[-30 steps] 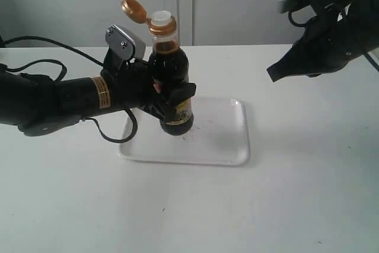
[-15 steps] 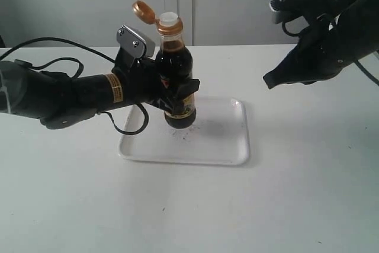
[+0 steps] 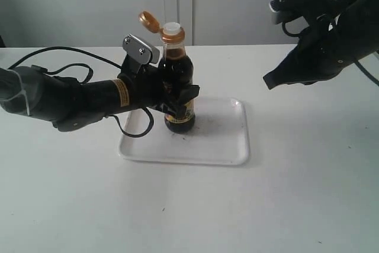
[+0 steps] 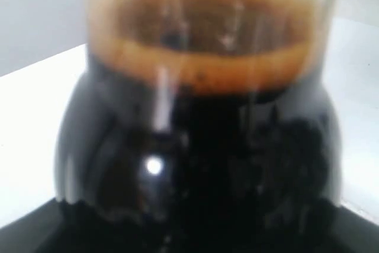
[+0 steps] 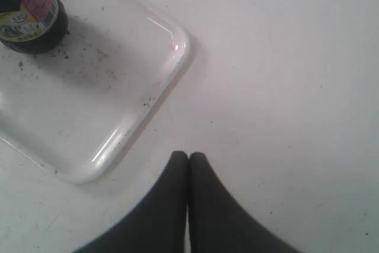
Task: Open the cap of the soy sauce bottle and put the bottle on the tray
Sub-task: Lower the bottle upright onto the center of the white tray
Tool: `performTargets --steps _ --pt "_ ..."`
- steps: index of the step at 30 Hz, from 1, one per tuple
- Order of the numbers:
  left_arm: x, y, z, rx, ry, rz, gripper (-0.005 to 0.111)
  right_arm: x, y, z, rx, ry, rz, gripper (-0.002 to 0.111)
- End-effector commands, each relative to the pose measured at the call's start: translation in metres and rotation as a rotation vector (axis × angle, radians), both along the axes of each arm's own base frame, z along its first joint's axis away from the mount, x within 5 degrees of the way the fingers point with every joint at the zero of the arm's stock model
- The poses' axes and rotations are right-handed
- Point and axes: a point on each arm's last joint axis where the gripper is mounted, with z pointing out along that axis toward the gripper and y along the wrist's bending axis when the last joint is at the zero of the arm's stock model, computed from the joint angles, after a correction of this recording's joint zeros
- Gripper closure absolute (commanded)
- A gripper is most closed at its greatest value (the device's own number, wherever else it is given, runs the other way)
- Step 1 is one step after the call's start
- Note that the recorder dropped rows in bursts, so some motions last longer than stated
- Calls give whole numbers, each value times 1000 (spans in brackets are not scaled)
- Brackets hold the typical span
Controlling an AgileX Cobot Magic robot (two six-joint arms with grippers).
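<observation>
Cap: the copper-orange ridged plastic flip-top cap (image 3: 150, 21) is swung back on its hinge, leaving the white spout (image 3: 171, 28) bare. This part of the task looks done.

Bottle: the small clear soy sauce bottle of dark brown liquid, with a red, yellow and green label (image 3: 175, 81), stands upright inside the left claw (image 3: 177, 94), whose fingers are clamped around its body.

Bottle base: in the right wrist view the bottle's bottom (image 5: 32, 28) appears to rest on the flat white rectangular plastic tray with rounded corners (image 5: 136, 105). Whether it truly touches or sits just above, I cannot tell.

Left wrist view: filled by the dark glass shoulder and the foamy brown liquid line; blurred, with the claw's dark fingers showing at the bottom corners.

Right claw: the right claw (image 5: 189, 157) hangs above the bare white surface (image 3: 296, 194), just off the tray's corner and well apart from the bottle. Its two fingertips are pressed together, holding nothing.

What is left: by my judgement, only letting go of the bottle and drawing the left claw away without tipping it.
</observation>
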Motion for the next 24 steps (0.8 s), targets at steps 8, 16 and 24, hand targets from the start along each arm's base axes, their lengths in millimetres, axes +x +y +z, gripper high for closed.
performTargets --steps 8,16,24 --pt "-5 -16 7 -73 -20 -40 107 1 -1 1 5 -2 -9 108" --pt "-11 -25 13 -91 -27 -61 107 1 -1 1 6 -8 -9 108" --pt "-12 -25 18 -99 -22 -57 107 2 -1 2 9 -18 -10 108"
